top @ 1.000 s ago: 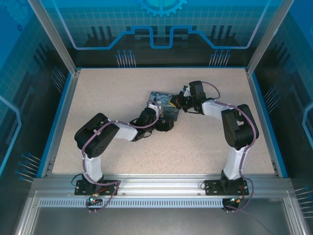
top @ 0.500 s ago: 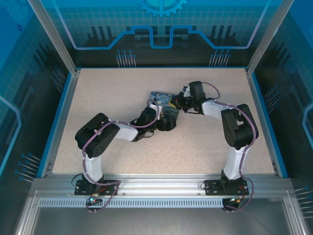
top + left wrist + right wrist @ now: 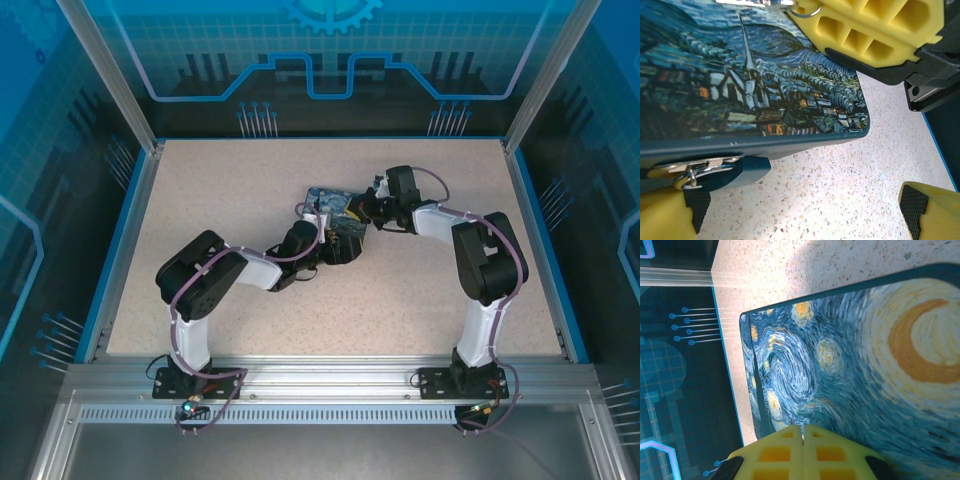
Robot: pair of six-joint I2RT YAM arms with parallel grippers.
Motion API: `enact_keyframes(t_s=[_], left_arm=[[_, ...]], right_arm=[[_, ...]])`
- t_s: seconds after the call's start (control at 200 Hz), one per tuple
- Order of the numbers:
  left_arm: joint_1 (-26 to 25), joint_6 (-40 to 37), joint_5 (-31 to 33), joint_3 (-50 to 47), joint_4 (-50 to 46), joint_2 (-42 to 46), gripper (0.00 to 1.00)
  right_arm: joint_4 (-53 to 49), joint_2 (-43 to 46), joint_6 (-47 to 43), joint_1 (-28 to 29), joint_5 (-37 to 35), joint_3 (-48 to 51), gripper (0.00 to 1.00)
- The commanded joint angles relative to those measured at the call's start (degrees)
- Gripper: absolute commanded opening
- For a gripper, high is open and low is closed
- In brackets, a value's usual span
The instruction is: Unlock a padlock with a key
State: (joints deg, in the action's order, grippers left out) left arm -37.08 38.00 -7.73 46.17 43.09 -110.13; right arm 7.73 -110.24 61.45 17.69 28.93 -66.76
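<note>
The padlock (image 3: 737, 172) is a small dark-teal body hanging by its silvery shackle from a brass hasp on the near edge of the printed box (image 3: 740, 85). It lies on the table just inside my left finger (image 3: 662, 220). My left gripper (image 3: 800, 212) is open, straddling bare table beside the padlock. My right gripper (image 3: 802, 432) is shut above the box lid (image 3: 865, 360). In the left wrist view a silver key ring (image 3: 807, 10) and a thin metal key (image 3: 772, 2) stick out of the right gripper's tips at the top. From above, both grippers (image 3: 338, 245) (image 3: 368, 212) meet at the box (image 3: 328, 203).
The speckled table (image 3: 230, 200) is walled by a blue rim (image 3: 120, 240) and aluminium posts. The box lies mid-table, slightly back. Open table stretches to the left, the right and the front of the box.
My left gripper has crept a little toward the box's near edge. The right arm and the box have stayed still.
</note>
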Motion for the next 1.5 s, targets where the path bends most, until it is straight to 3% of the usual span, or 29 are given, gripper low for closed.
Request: enact_keyframes(t_s=[0.0, 0.195, 0.585, 1.251, 1.496], left_arm=[[-0.08, 1.55, 1.01, 0.01, 2.28, -1.75, 0.99], [-0.07, 1.47, 2.21, 1.45, -1.29, -2.02, 0.99], [-0.14, 6.30, -0.36, -2.27, 8.54, 2.14, 0.99], [-0.23, 15.09, 5.27, -6.29, 20.74, -0.14, 0.99], [-0.41, 13.19, 5.14, -5.83, 18.80, 0.04, 0.98]], right_arm=[[-0.88, -1.76, -0.54, 0.32, 0.16, -0.82, 0.00], [-1.01, -1.65, -0.54, 0.22, 0.25, -1.09, 0.00], [-1.22, -1.92, -0.72, 0.15, 0.69, -1.23, 0.00], [-0.06, -2.93, -0.37, -0.57, 1.81, -0.66, 0.00], [0.08, -2.88, -0.25, -0.86, 1.98, -0.74, 0.00]])
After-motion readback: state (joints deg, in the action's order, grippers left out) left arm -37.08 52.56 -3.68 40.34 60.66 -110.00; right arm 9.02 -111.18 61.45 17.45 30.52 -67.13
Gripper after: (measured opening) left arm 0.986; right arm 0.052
